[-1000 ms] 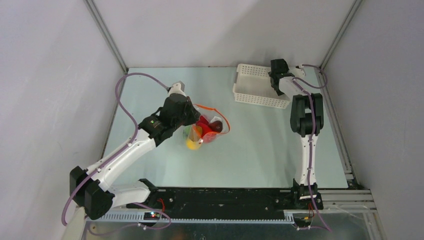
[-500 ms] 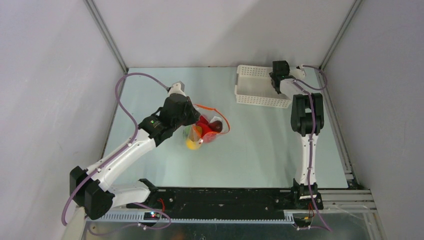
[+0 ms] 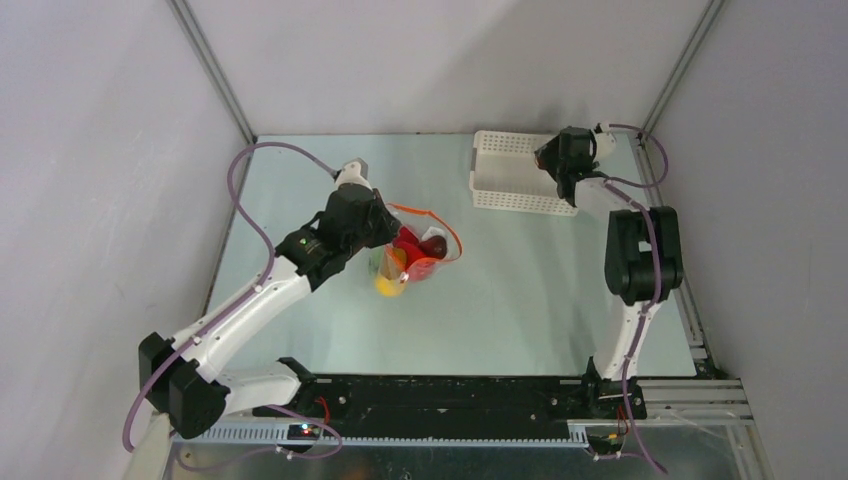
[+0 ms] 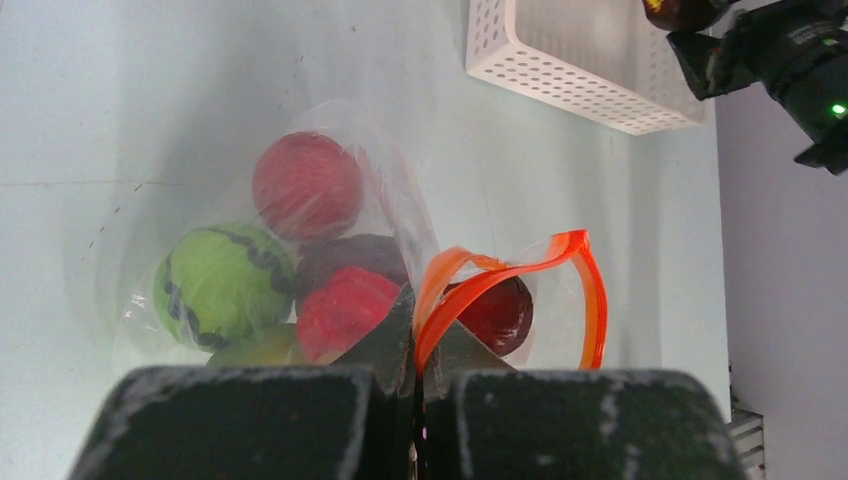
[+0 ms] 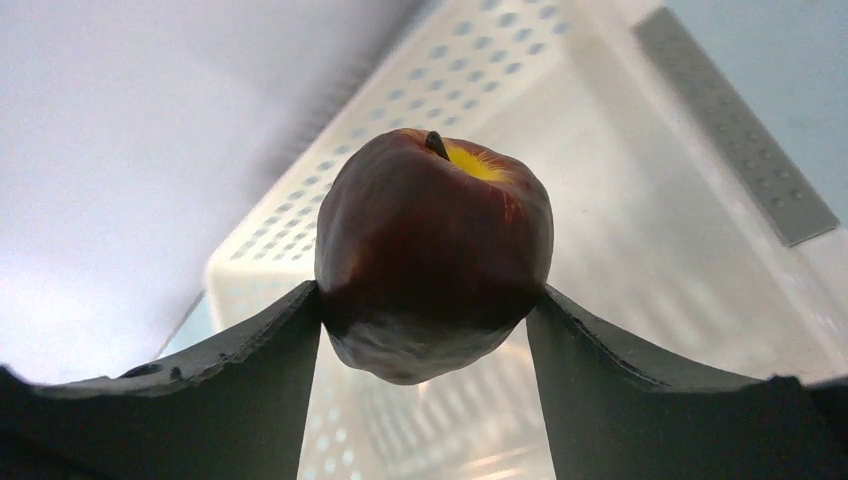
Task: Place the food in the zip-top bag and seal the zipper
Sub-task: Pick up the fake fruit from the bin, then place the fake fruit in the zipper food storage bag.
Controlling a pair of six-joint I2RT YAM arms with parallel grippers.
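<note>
While the left pincer (image 4: 415, 392) was clenched on the orange-red zipper (image 4: 592, 300) of the zip-top bag (image 4: 405, 195), left of the desk's (image 3: 520, 300) middle, the strip looped open. Red, maroon and green toy fruits (image 4: 306, 186) lay inside the clear bag. Farther off, at the far right, the right pincer (image 5: 430, 312) grasped a dark maroon apple (image 5: 435, 235) with a yellow patch by its stem, above the white perforated basket (image 3: 505, 172).

Zipper (image 4: 592, 290) of zip-top bag (image 4: 405, 195) in left gripper (image 4: 417, 345)
</note>
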